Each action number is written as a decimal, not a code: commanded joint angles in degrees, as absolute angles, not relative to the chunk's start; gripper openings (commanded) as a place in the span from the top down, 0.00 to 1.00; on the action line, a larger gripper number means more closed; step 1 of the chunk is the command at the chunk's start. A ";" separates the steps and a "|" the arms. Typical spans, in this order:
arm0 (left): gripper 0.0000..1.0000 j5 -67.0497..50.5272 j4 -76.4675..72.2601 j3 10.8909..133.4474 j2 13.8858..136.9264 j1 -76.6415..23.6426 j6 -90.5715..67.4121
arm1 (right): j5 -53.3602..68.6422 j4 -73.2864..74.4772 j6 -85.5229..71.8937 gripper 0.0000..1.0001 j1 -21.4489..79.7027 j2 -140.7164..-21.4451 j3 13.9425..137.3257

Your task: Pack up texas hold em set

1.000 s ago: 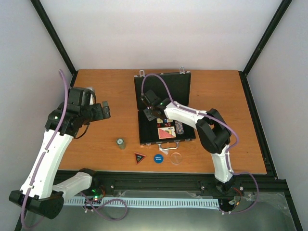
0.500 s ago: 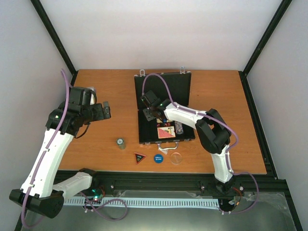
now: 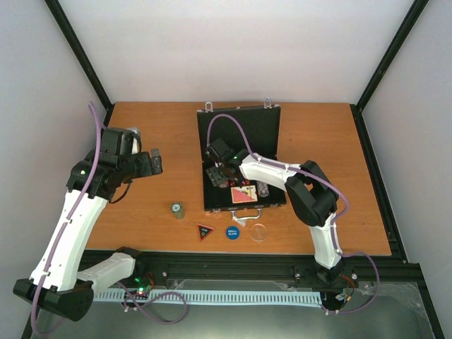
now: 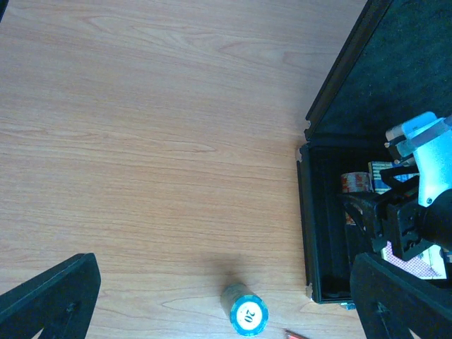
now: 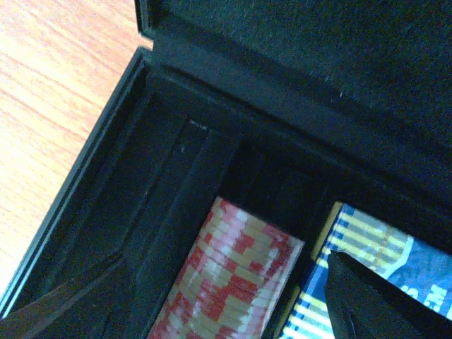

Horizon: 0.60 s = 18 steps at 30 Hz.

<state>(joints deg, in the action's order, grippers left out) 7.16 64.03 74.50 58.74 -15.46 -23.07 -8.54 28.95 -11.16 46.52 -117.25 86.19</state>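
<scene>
The black briefcase point(image 3: 272, 198) lies open mid-table, its lid point(image 3: 244, 127) laid back. Inside are a red-backed card deck point(image 3: 245, 196), red dice point(image 3: 244, 186) and a chip stack point(image 3: 263, 188). My right gripper point(image 3: 219, 174) is down in the case's left side. In the right wrist view it point(image 5: 224, 282) is open, its fingers either side of a red chip stack point(image 5: 233, 275) lying in a slot beside a blue striped deck point(image 5: 364, 254). My left gripper point(image 3: 153, 162) is open and empty above the table; a teal "20" chip stack point(image 4: 247, 314) stands below it point(image 4: 224, 282).
The teal stack point(image 3: 177, 210) stands left of the case's front corner. A dark triangular marker point(image 3: 205, 230), the blue round button point(image 3: 232, 232) and a clear disc point(image 3: 259, 232) lie in front of the case. The silver handle point(image 3: 247, 217) faces the near edge.
My right gripper has shifted slightly within the case's left side. The left arm has barely moved.
</scene>
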 commanded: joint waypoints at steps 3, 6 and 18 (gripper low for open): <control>0.00 6.96 62.92 74.14 56.67 -15.29 -22.42 | -8.51 31.71 -11.67 0.24 47.45 -112.12 85.89; 0.00 7.45 63.17 73.93 56.15 -15.29 -22.28 | -8.44 33.83 -11.85 0.08 47.71 -107.99 85.75; 0.00 7.10 63.08 71.84 54.50 -15.29 -23.43 | 14.28 38.95 -14.63 0.00 47.66 -100.46 78.99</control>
